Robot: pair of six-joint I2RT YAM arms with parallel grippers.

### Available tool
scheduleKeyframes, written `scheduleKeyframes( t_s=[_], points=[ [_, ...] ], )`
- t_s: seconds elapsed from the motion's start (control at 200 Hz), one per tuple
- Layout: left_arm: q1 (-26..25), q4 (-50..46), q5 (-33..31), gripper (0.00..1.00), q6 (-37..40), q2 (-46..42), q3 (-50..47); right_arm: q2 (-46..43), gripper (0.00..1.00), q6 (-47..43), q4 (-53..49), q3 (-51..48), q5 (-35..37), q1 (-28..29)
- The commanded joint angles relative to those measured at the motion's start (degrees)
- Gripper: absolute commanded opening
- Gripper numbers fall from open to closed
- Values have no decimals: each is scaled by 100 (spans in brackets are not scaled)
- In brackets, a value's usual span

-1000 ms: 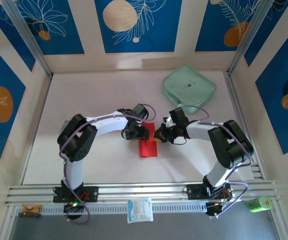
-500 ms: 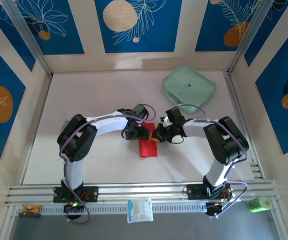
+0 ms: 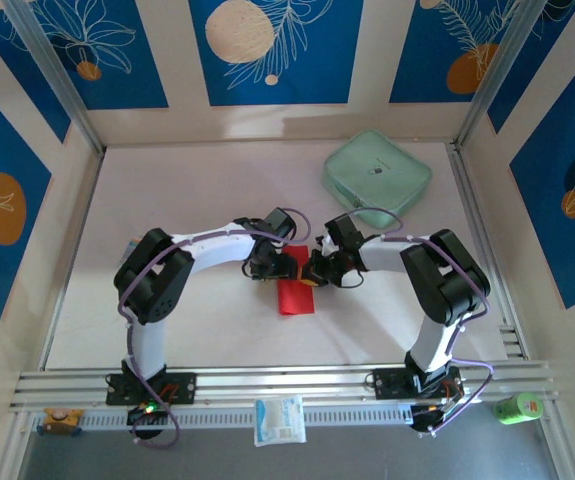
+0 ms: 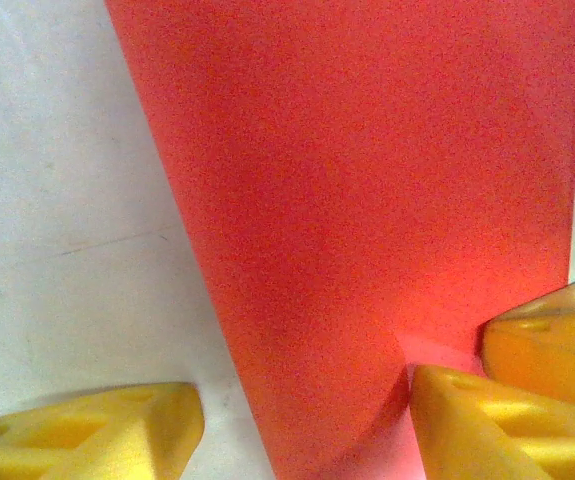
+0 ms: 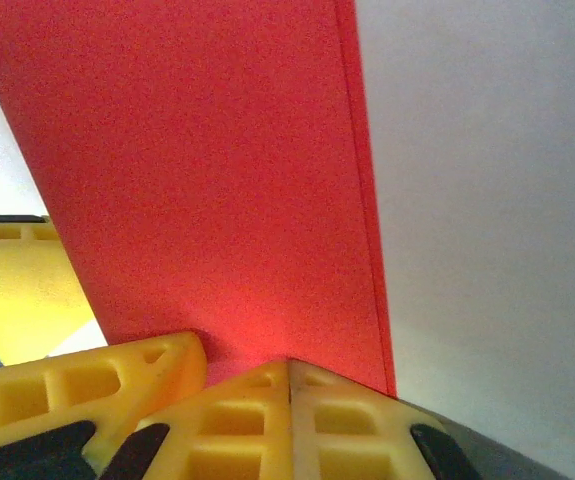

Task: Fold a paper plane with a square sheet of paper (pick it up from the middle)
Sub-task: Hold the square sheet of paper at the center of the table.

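One red sheet [image 5: 207, 170] against right claw [image 5: 287, 375]

Table [image 3: 167, 200] is a plain pale off-white surface. Two things are sitting directly on it: the red paper [image 3: 295, 297], lying flat and folded into a narrow rectangle around the middle, a bit toward the near edge, and a mint-green case [image 3: 377, 175] in the far right corner. They're well apart.

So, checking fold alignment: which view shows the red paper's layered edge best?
Right wrist: the red paper is close up, its doubled right edge sharp. Left wrist shows a flat red face, little layering visible; top external shows a small distant strip.
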Motion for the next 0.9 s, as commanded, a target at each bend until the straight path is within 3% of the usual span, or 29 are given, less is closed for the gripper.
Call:
scheduleKeyframes(
  t_s=[0.0, 0.3, 0.425, 0.545, 0.895],
  points=[
    [-5, 959, 272, 63, -10, 549, -340, 244, 0, -368, -955, -109, 674, 104],
    [65, 1027, 231, 70, -193, -541, -454, 239, 0, -793, -1307, 114, 794, 96],
    [280, 1136, 427, 75, -268, -1065, -546, 259, 0, -759, -1509, 227, 978, 102],
    [528, 1521, 836, 74, -440, -1309, -740, 264, 0, -741, -1649, 284, 1109, 113],
    [694, 3002, 2129, 22, -986, -1033, -1223, 259, 0, -593, -1462, 231, 945, 130]
  ],
)
